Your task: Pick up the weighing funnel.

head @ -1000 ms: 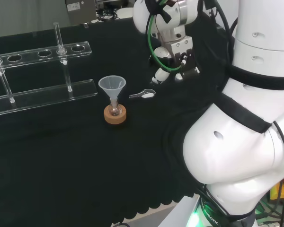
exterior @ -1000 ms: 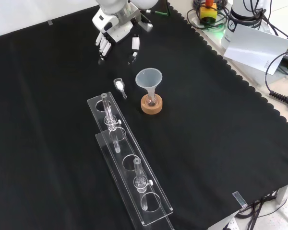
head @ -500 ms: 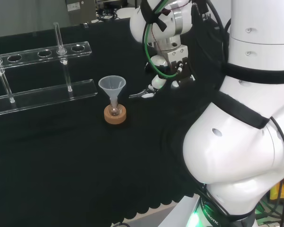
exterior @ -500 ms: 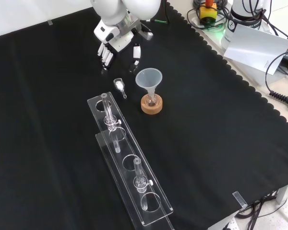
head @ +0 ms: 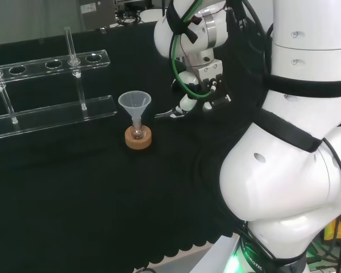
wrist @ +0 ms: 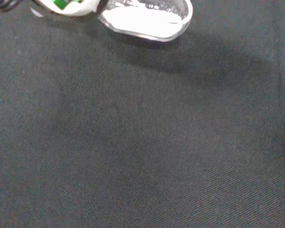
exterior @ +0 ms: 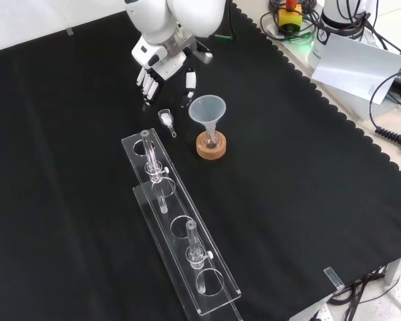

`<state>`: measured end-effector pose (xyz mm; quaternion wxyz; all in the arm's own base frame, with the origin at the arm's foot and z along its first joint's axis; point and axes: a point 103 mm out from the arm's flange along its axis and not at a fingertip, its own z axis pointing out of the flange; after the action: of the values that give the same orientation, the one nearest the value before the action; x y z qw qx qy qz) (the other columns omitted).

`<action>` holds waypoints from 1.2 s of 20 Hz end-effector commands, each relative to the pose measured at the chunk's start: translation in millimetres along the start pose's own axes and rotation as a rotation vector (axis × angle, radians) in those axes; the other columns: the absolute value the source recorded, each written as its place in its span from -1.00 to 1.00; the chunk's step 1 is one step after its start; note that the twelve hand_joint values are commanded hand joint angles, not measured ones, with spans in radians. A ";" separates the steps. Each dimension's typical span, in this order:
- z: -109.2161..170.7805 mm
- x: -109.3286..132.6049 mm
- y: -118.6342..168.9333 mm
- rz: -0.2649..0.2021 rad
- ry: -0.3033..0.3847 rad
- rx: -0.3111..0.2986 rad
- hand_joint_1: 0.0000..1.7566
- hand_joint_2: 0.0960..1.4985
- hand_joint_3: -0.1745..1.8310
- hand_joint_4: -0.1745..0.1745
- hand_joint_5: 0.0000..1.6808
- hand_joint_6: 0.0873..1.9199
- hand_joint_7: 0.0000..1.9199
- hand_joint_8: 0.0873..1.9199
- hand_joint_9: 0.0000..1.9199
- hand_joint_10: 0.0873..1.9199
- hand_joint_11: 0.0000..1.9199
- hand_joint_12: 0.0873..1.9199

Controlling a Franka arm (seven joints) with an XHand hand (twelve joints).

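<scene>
The weighing funnel (exterior: 166,120), a small clear scoop with white powder in it, lies on the black cloth between the rack and the big funnel; its short stem points toward the view's bottom. In the head view the weighing funnel (head: 171,114) lies right of the big funnel. In the wrist view its powder-filled bowl (wrist: 145,19) is close and large. My hand (exterior: 162,70) hangs just above and behind it, open, fingers straight and pointing down at the cloth, thumb apart from them. In the head view the hand (head: 202,94) is just right of the scoop. Nothing is held.
The big funnel (exterior: 207,111) stands in a small flask on a cork ring (exterior: 210,146), close to the right of the scoop in the front view. A clear acrylic test-tube rack (exterior: 177,221) with glass tubes runs toward the view's bottom. The arm's white links (head: 295,142) stand at the head view's right.
The hand has come down and moved toward the weighing funnel, ending right by it. The weighing funnel and big funnel have not moved.
</scene>
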<state>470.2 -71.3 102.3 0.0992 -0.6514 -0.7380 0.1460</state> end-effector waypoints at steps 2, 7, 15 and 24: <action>9.3 2.5 6.6 0.001 0.001 -0.008 -0.06 -0.15 -0.30 -0.34 -0.34 -1.00 -0.42 -0.31 -0.23 -0.49 -0.45 0.29; 12.5 3.2 8.5 0.000 0.001 -0.004 -0.06 -0.15 -0.30 -0.35 -0.33 -1.00 -0.42 -0.32 -0.23 -0.49 -0.45 0.29; 21.3 4.5 14.4 0.000 -0.005 0.020 -0.05 -0.16 -0.29 -0.35 -0.31 -0.99 -0.41 -0.31 -0.22 -0.49 -0.45 0.29; 25.5 2.3 18.2 0.005 -0.016 0.025 -0.03 -0.15 -0.28 -0.33 -0.23 -0.95 -0.37 -0.31 -0.20 -0.49 -0.45 0.28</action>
<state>476.8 -68.0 72.6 0.1016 -0.6511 -0.7350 0.1597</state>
